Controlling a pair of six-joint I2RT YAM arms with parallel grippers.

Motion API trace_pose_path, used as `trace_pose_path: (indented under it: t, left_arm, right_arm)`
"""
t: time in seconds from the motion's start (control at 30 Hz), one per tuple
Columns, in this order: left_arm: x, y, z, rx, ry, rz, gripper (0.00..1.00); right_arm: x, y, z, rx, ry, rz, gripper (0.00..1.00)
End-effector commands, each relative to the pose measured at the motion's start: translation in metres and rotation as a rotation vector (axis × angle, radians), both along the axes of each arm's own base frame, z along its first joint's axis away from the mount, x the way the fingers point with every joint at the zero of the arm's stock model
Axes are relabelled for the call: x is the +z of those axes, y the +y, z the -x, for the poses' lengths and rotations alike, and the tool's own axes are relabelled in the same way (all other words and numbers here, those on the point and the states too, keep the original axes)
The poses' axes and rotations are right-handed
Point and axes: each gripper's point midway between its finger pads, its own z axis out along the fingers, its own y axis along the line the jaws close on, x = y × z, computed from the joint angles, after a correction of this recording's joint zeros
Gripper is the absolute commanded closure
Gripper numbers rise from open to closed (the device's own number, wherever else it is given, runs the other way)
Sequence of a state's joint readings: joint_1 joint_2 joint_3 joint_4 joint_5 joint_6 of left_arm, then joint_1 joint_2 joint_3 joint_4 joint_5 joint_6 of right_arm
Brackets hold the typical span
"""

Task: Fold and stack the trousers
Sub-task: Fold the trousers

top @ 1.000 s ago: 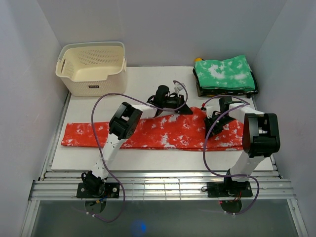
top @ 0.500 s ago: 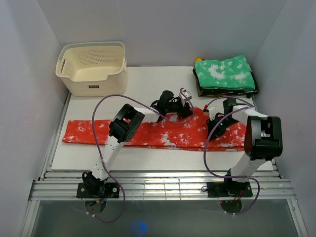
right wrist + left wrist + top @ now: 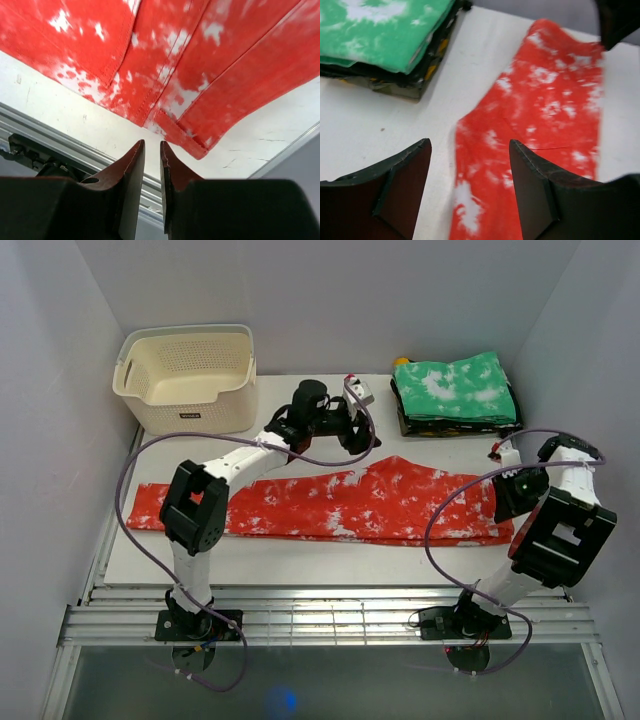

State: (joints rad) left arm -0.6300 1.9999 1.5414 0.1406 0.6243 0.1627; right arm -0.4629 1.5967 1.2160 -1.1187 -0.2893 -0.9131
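A white tabletop (image 3: 320,562) filled an enclosure of plain pale walls (image 3: 330,300) on the left, far and right sides. Slatted aluminium rails (image 3: 320,615) ran along its near edge, where both arm bases were bolted. The red trousers mottled with white (image 3: 340,505) lay flat in a long band across the tabletop from left to right, with a small peak rising from their far edge right of the middle.

A cream perforated plastic basket (image 3: 187,375) stood in the far left corner. A stack of folded garments topped by green-and-white tie-dye cloth (image 3: 455,390) sat in the far right corner, with darker layers showing beneath it in the left wrist view.

The left claw (image 3: 469,150) hung above the far middle of the tabletop with its fingers spread wide and nothing between them. Under it showed the bare white surface between the stack and the trousers' peak.

The right claw (image 3: 151,145) hovered over the trousers' right end, fingers drawn almost together and gripping nothing. Beneath it lay stitched red hems, a cloth corner just beside the tabletop's edge, and a stretch of rail. Purple cables (image 3: 130,490) looped along both arms.
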Motion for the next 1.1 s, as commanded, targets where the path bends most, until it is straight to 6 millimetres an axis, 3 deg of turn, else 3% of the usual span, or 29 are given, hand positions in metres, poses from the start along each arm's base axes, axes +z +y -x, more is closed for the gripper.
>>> trace_pose_path:
  t: [0.0, 0.07, 0.1, 0.13, 0.17, 0.2, 0.23, 0.27, 0.37, 0.4, 0.57, 0.7, 0.77, 0.83, 0.87, 0.9, 0.93, 0.97, 1.03, 1.07]
  left_arm:
    - [-0.007, 0.014, 0.072, -0.140, 0.310, -0.060, 0.27]
    - [-0.017, 0.022, 0.089, -0.113, 0.468, -0.068, 0.28]
    - [-0.036, 0.031, 0.102, -0.100, 0.555, -0.084, 0.29]
    - [-0.042, 0.041, 0.106, -0.056, 0.664, -0.069, 0.28]
    - [-0.037, 0.046, 0.108, -0.045, 0.680, -0.033, 0.29]
    - [-0.042, 0.054, 0.111, -0.024, 0.716, -0.019, 0.29]
    - [-0.070, 0.075, 0.118, 0.036, 0.788, -0.038, 0.29]
    - [-0.078, 0.086, 0.121, 0.069, 0.809, -0.048, 0.29]
    - [-0.108, 0.131, 0.120, 0.173, 0.915, -0.086, 0.31]
    - [-0.117, 0.154, 0.108, 0.233, 0.952, -0.069, 0.32]
    - [-0.150, 0.219, 0.091, 0.398, 1.075, -0.052, 0.32]
    - [-0.141, 0.235, 0.097, 0.377, 0.996, -0.117, 0.30]
    - [-0.116, 0.254, 0.094, 0.424, 0.938, -0.111, 0.27]
    - [-0.099, 0.300, 0.081, 0.546, 0.944, -0.034, 0.24]
    - [-0.091, 0.319, 0.088, 0.586, 0.991, -0.014, 0.24]
    - [-0.081, 0.341, 0.082, 0.635, 0.976, -0.010, 0.24]
    - [-0.081, 0.379, 0.080, 0.720, 0.945, -0.026, 0.24]
    - [-0.080, 0.397, 0.090, 0.776, 0.977, -0.058, 0.24]
    - [-0.077, 0.454, 0.095, 0.943, 0.948, -0.092, 0.22]
    - [-0.076, 0.470, 0.103, 0.976, 0.939, -0.112, 0.22]
  right_arm:
    - [-0.019, 0.004, 0.033, 0.038, 0.123, -0.061, 0.76]
    - [-0.043, 0.010, 0.042, 0.019, 0.168, -0.092, 0.76]
    - [-0.053, 0.010, 0.046, 0.014, 0.185, -0.085, 0.76]
    - [-0.066, 0.010, 0.052, 0.004, 0.224, -0.088, 0.76]
    - [-0.079, 0.013, 0.063, 0.000, 0.263, -0.094, 0.78]
    - [-0.090, 0.005, 0.062, -0.007, 0.262, -0.062, 0.79]
    - [-0.100, 0.004, 0.067, -0.015, 0.295, -0.062, 0.81]
    - [-0.106, 0.000, 0.072, -0.031, 0.315, -0.058, 0.82]
    - [-0.116, -0.015, 0.077, -0.066, 0.352, -0.042, 0.84]
    - [-0.116, -0.022, 0.073, -0.074, 0.349, -0.025, 0.85]
    - [-0.096, -0.048, 0.048, -0.098, 0.274, 0.036, 0.85]
    - [-0.065, -0.044, 0.032, -0.081, 0.215, -0.009, 0.83]
    - [-0.043, -0.039, 0.021, -0.077, 0.166, -0.045, 0.79]
    - [-0.019, -0.036, 0.010, -0.053, 0.097, -0.053, 0.75]
    - [-0.011, -0.026, 0.006, -0.038, 0.080, -0.075, 0.74]
    - [-0.001, -0.021, 0.004, -0.026, 0.053, -0.076, 0.72]
    - [0.003, -0.016, 0.001, -0.021, 0.040, -0.079, 0.70]
    - [0.006, -0.007, -0.003, 0.001, 0.031, -0.083, 0.68]
    - [0.009, 0.007, -0.008, 0.023, 0.015, -0.093, 0.65]
    - [0.005, 0.020, -0.009, 0.040, 0.032, -0.103, 0.63]
